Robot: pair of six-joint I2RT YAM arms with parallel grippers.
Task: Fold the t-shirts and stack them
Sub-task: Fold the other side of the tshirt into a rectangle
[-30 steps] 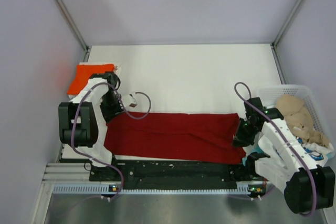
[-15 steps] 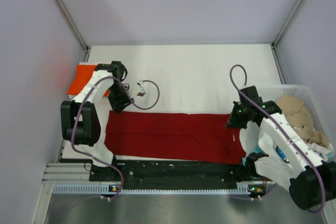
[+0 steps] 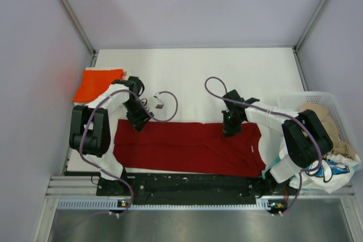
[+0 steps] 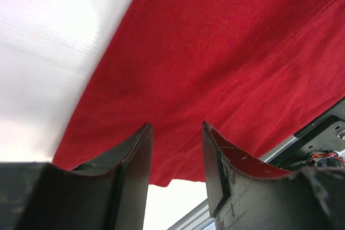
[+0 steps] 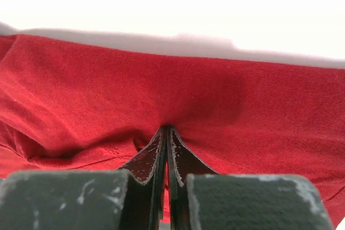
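Note:
A large dark red t-shirt (image 3: 187, 148) lies folded into a long strip across the front of the table. My left gripper (image 3: 139, 118) hovers open over its far left corner, with red cloth (image 4: 215, 52) showing between and beyond the fingers (image 4: 135, 154). My right gripper (image 3: 229, 128) is shut, its tips (image 5: 167, 129) pressed into the cloth (image 5: 242, 100) right of the middle of the far edge, where the fabric dimples. A folded orange-red t-shirt (image 3: 99, 83) rests at the far left. Beige (image 3: 317, 118) and white printed (image 3: 334, 165) shirts sit at the right.
A white lattice basket (image 3: 295, 96) stands at the right edge and holds the beige shirt. A black rail (image 3: 187, 184) runs along the table's front edge. Grey walls close in the white table (image 3: 198, 77) on three sides. Purple cables loop off both wrists.
My right arm has swung left along the shirt's far edge, from its right end to about a quarter of the way in, and its jaws have shut. My left gripper has opened wider and shifted slightly right.

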